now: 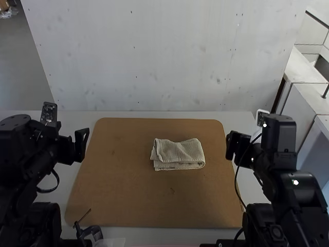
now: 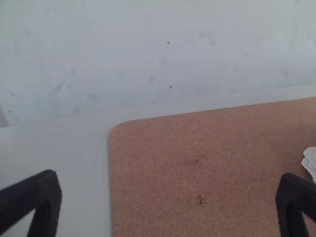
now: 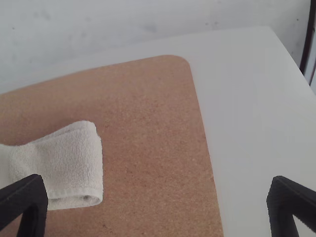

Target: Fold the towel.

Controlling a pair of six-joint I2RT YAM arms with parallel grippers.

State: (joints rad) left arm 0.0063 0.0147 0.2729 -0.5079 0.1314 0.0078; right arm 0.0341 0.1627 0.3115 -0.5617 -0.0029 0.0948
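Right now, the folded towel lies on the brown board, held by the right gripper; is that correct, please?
Not held: the high view shows the right gripper apart from the folded towel, which does lie on the brown board.

Brown board, rounded corners — flat on white table — dark clamp-like item near left front corner.

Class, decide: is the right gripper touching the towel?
Apart. The high view shows a strip of brown board between the right gripper and the towel.
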